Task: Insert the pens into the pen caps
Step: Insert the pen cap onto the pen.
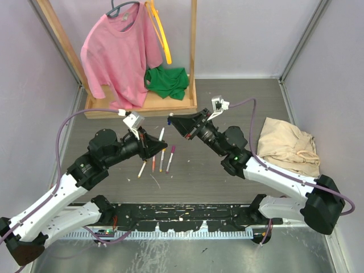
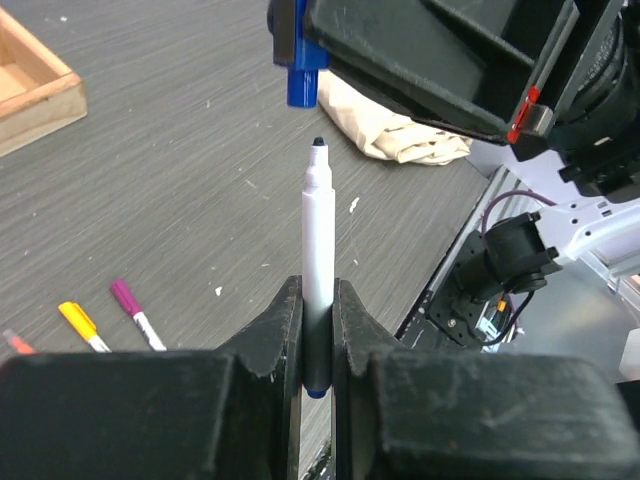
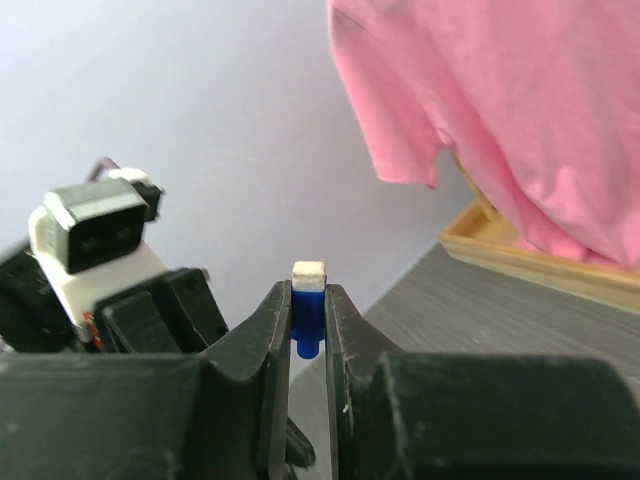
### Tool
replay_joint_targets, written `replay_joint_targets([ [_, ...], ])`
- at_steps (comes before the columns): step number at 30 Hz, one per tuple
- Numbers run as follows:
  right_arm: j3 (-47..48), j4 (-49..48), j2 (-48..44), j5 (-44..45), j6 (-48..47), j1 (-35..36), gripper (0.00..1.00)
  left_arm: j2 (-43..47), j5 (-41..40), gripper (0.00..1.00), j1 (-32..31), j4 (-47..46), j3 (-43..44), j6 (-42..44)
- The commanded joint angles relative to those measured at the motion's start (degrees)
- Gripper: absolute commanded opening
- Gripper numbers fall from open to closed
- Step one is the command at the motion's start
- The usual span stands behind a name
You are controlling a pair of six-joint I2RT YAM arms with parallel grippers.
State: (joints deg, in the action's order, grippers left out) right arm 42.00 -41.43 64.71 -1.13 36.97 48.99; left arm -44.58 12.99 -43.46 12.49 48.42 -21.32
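The left gripper [image 2: 318, 292] is clamped on a white pen [image 2: 318, 230]. The pen's dark tip stops just short of the blue cap [image 2: 302, 80], which is pinched in the right gripper [image 3: 307, 300]. Both hang near the front of the wooden tray [image 1: 142, 105]. Other pens [image 1: 162, 159] lie on the table [image 1: 227, 176], farther from the tray.

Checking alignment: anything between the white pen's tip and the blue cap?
Nothing: a bare gap separates white marker pen and blue plastic cap, left wrist view.

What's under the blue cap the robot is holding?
Just below it in the left wrist view: the white pen, tip not touching, held by the left gripper. The blue cap hides its own inside.
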Motion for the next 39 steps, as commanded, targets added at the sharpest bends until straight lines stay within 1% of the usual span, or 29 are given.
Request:
replay_joint_targets([
  [1, 4.8, -11.8, 1.8, -3.6, 5.3, 0.0, 0.0, 1.5, 3.0, 0.0, 0.2, -6.0, 2.4, -0.2],
  [6, 6.3, -12.6, 3.1, -4.3, 8.4, 0.1, 0.0, 1.9, 3.1, 0.0, 0.1, -6.1, 2.7, -0.4],
  [20, 6.1, -10.3, 2.6, -6.9, 9.3, 0.0, 0.0, 2.1, 3.1, 0.0, 0.2, -6.3, 3.4, -0.2],
  [39, 5.6, -9.3, 3.0, -7.9, 10.4, 0.1, 0.0, 2.0, 2.5, 0.0, 0.2, -6.3, 3.7, 0.0],
])
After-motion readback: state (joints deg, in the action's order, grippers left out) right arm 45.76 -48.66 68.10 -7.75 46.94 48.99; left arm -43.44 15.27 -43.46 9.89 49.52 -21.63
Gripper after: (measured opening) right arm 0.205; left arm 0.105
